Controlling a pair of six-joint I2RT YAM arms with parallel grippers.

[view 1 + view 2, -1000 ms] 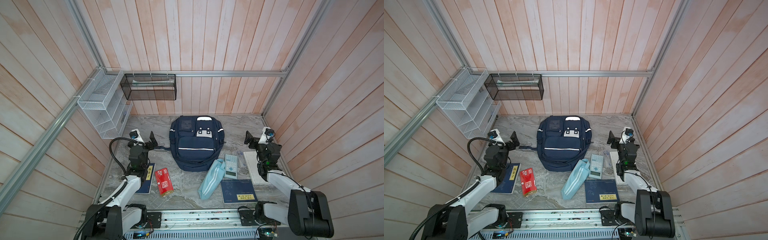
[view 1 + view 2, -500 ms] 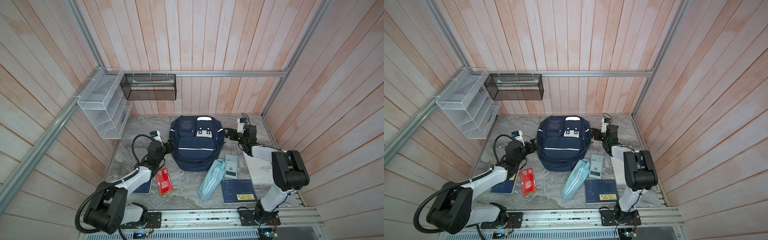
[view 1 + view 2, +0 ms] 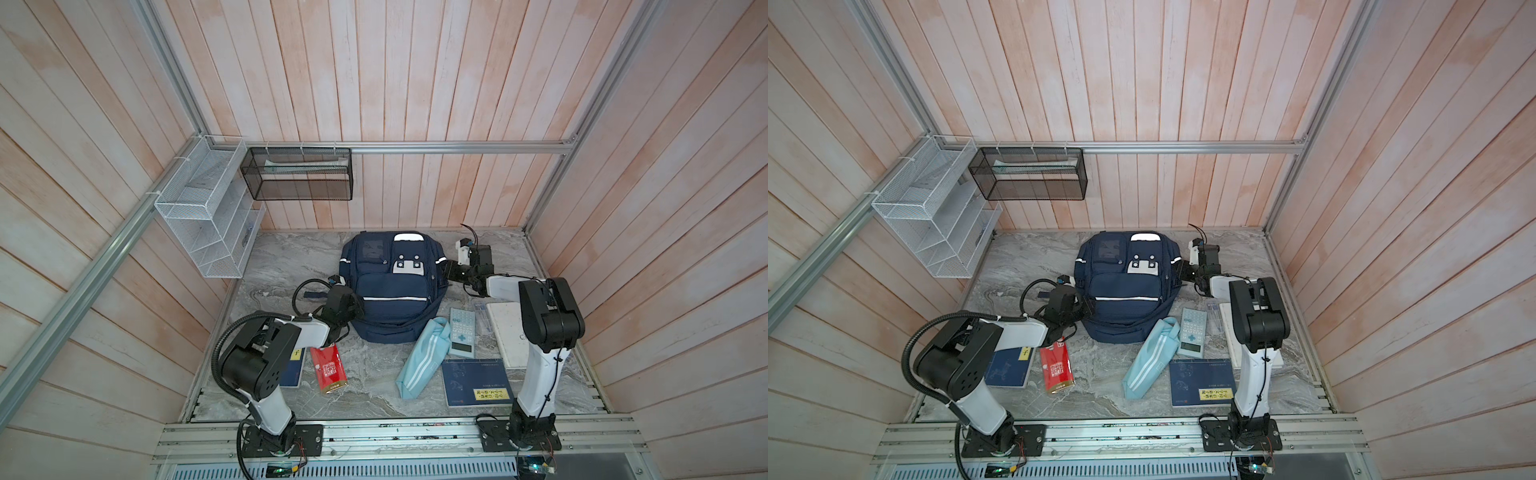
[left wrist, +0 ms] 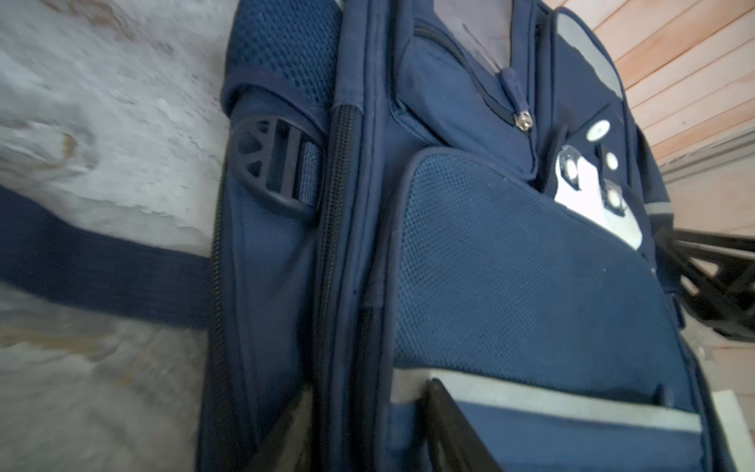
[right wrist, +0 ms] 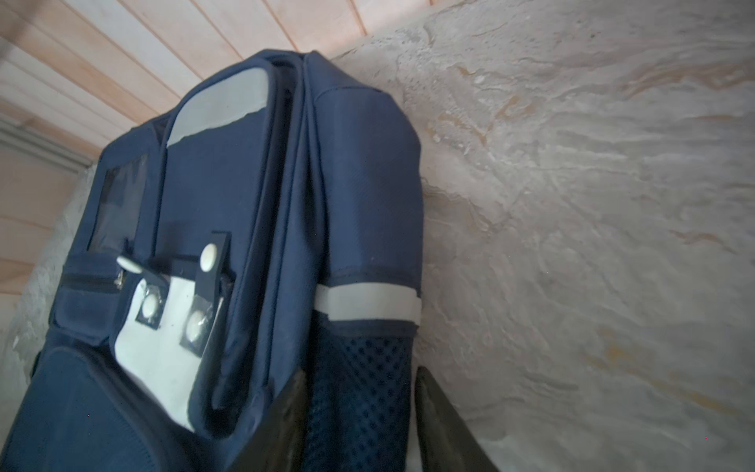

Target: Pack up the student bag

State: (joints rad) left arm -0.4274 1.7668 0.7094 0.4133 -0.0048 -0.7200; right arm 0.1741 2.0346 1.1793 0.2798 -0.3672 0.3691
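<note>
Bag (image 3: 390,291) (image 3: 1125,291): flat on the table (image 3: 286,257), front up, top toward the rear wall, at the back middle in both top views.

My left gripper (image 3: 352,309) (image 3: 1086,311): at the bag's near left side. In the left wrist view my jaws (image 4: 367,392) are closing on the side of the bag (image 4: 510,286); one finger (image 4: 453,429) lies over the grey stripe, the other beside the zip.

My right gripper (image 3: 448,271) (image 3: 1180,271): at the bag's far right side. In the right wrist view my jaws (image 5: 359,374) are closing around the mesh side pocket of the bag (image 5: 228,196), below the white stripe, with a dark finger (image 5: 437,412) on each side.

Loose on the table: pouch (image 3: 422,357) just beside the bag's near edge; calculator (image 3: 462,332) touching the pouch; red packet (image 3: 329,370) near my left arm; blue book (image 3: 476,382) at the front right; white book (image 3: 509,336) partly hidden under my right arm.
</note>
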